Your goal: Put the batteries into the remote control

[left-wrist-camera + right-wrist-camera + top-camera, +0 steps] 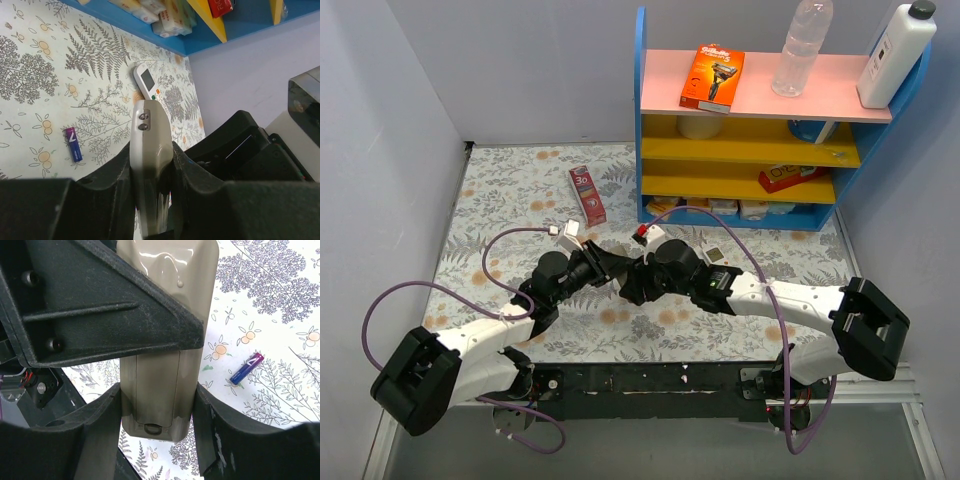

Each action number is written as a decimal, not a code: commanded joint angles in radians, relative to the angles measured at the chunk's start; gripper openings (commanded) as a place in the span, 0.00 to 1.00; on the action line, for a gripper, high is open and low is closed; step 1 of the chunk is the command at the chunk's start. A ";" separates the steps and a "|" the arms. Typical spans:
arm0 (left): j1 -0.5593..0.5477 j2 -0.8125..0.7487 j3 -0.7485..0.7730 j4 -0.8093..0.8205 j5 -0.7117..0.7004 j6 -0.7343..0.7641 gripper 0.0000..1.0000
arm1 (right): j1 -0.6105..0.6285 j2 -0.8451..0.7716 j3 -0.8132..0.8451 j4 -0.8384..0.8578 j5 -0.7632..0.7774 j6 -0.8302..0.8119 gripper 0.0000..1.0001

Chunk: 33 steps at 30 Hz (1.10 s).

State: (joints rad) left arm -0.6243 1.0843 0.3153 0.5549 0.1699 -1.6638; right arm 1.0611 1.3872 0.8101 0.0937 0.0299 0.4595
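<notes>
A beige remote control and a white remote control are counted, making two. One purple battery is seen. One blue shelf unit, one clear water bottle, one white bottle, one orange razor pack and two red cartons are counted.

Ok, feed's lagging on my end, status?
Left gripper shut on remote control. Right gripper clamps it too. One battery loose on table, unloaded. Spare white remote lies aside.
</notes>
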 commanded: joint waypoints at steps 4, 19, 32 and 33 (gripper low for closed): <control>0.003 -0.044 0.051 -0.059 -0.030 0.035 0.00 | 0.005 -0.105 0.026 0.112 -0.056 -0.094 0.74; 0.054 -0.080 0.074 -0.064 0.177 -0.023 0.00 | -0.007 -0.389 -0.095 0.097 -0.062 -0.629 0.87; 0.054 -0.089 0.168 -0.203 0.273 -0.066 0.00 | -0.007 -0.398 -0.109 0.080 -0.191 -0.846 0.76; 0.054 -0.087 0.171 -0.217 0.276 -0.071 0.00 | -0.007 -0.398 -0.109 0.080 -0.196 -0.854 0.76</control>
State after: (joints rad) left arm -0.5766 1.0138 0.4297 0.3916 0.4019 -1.7164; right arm 1.0557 0.9958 0.7044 0.1448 -0.1165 -0.3161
